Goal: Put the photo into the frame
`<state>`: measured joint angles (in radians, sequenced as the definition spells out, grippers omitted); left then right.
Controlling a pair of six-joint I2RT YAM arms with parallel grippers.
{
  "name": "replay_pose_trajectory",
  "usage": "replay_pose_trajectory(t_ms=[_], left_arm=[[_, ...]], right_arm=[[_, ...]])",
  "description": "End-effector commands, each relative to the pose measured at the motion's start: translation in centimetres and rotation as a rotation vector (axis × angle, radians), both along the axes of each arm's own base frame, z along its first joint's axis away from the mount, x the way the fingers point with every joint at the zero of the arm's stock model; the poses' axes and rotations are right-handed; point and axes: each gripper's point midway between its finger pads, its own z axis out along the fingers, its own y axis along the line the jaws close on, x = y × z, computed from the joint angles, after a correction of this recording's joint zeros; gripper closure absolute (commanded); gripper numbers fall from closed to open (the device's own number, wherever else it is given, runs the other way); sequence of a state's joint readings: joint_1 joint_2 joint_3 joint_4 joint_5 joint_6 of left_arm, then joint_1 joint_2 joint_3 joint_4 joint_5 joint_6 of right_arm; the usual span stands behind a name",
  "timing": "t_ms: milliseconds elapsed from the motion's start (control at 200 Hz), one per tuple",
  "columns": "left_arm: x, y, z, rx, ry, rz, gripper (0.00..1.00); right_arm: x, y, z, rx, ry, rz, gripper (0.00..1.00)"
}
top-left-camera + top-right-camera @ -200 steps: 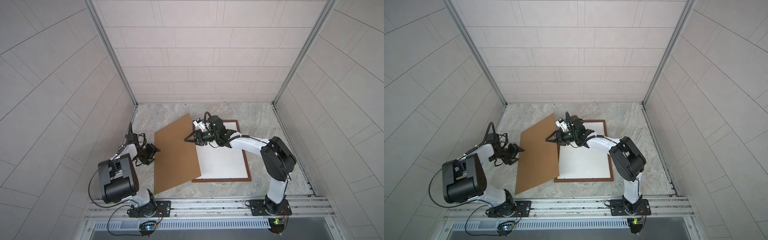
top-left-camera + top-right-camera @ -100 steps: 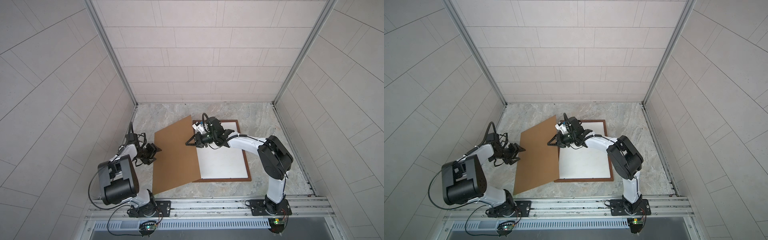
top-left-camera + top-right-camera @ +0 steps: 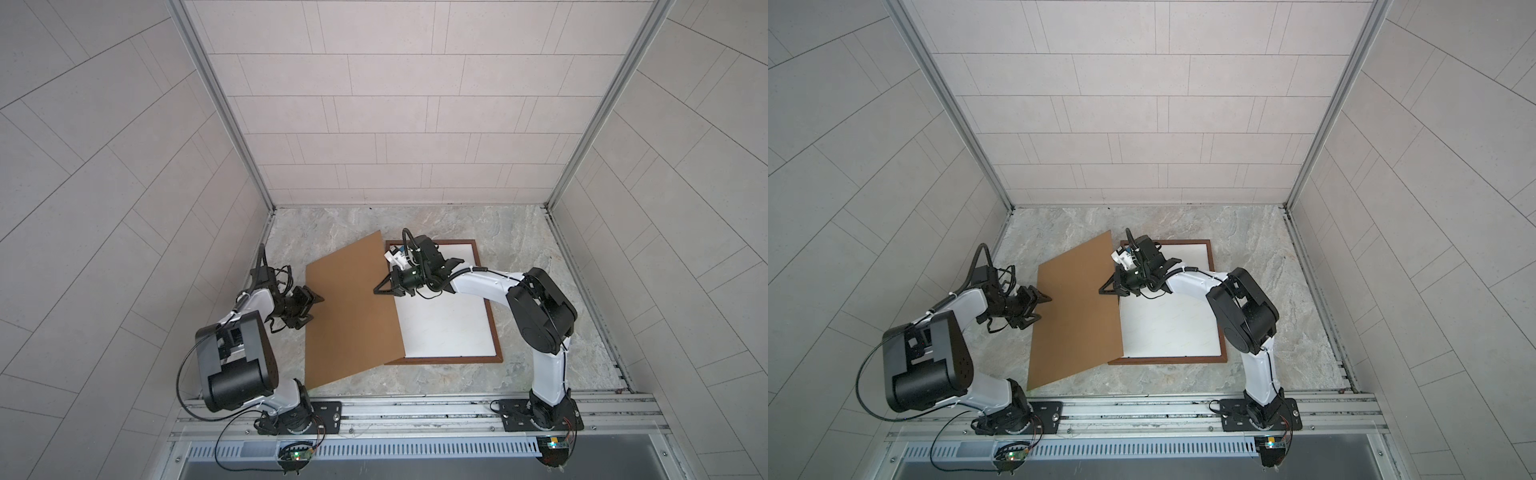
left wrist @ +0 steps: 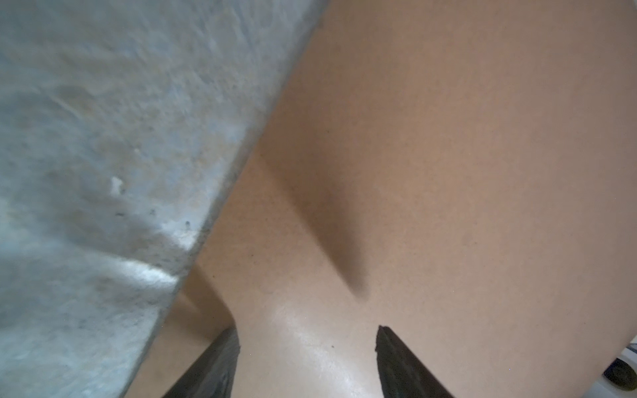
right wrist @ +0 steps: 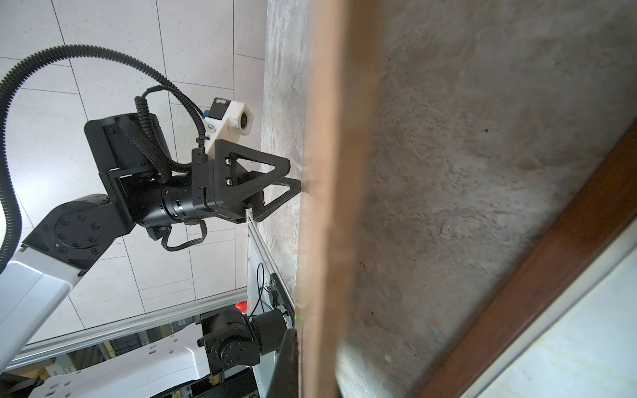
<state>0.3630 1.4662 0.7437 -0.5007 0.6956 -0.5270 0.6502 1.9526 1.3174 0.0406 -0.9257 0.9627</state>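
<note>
Brown backing board [image 3: 349, 307], tilted: R gripper [image 3: 376, 291] clamped tight on its right edge; L gripper [image 3: 316, 312] jaws apart at left edge. Photo [image 3: 449, 324], white back up, lies inside wooden frame [image 3: 449, 360] on marble tabletop [image 3: 540, 257].

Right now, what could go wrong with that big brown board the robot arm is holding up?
1. The right gripper pinches only the thin edge of the brown board, so the board might slip out or swing.
2. The left gripper is open at the opposite edge and grips nothing, so it likely would not stop a slip.
3. The board hangs over the left side of the frame. If dropped, it could knock the frame askew.
</note>
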Motion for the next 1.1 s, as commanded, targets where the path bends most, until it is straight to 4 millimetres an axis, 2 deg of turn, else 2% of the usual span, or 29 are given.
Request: replay_pose_trajectory(t_ms=[0, 150, 295, 435, 495, 620, 691, 796, 876, 981, 1096], left_arm=[[0.5, -0.1, 2.1, 0.007, -0.071, 0.001, 0.31], [1.3, 0.3, 5.4, 0.040, -0.196, 0.018, 0.30], [2.3, -0.1, 9.3, 0.038, -0.412, 0.030, 0.25], [3.6, -2.0, 13.4, -0.128, -0.635, 0.037, 0.21], [4.2, -3.1, 15.3, -0.231, -0.715, 0.016, 0.21], [4.5, -5.5, 19.0, -0.387, -0.834, -0.042, 0.20], [4.2, -6.9, 19.9, -0.434, -0.848, -0.090, 0.20], [3.4, -7.8, 21.3, -0.479, -0.886, -0.122, 0.20], [3.0, -8.6, 21.4, -0.491, -0.889, -0.135, 0.20], [2.3, -10.7, 20.8, -0.518, -0.847, -0.203, 0.20], [1.4, -11.7, 20.4, -0.542, -0.819, -0.238, 0.22]], right_arm=[[0.3, -0.9, 5.8, 0.117, -0.104, 0.017, 1.00], [0.7, -4.0, 8.5, 0.170, -0.117, -0.010, 1.00], [0.9, -7.7, 11.1, 0.259, -0.103, -0.046, 1.00], [0.9, -10.9, 15.1, 0.436, -0.097, -0.091, 1.00], [0.4, -11.9, 15.6, 0.484, -0.081, -0.094, 1.00], [-0.5, -13.4, 14.8, 0.520, -0.056, -0.100, 1.00], [-1.0, -13.6, 14.2, 0.525, -0.047, -0.098, 1.00], [-1.4, -13.8, 13.9, 0.523, -0.047, -0.096, 1.00], [-1.6, -13.8, 14.1, 0.524, -0.057, -0.092, 1.00], [-1.9, -13.8, 14.2, 0.510, -0.065, -0.088, 1.00], [-2.4, -13.8, 12.7, 0.410, -0.073, -0.087, 1.00]])
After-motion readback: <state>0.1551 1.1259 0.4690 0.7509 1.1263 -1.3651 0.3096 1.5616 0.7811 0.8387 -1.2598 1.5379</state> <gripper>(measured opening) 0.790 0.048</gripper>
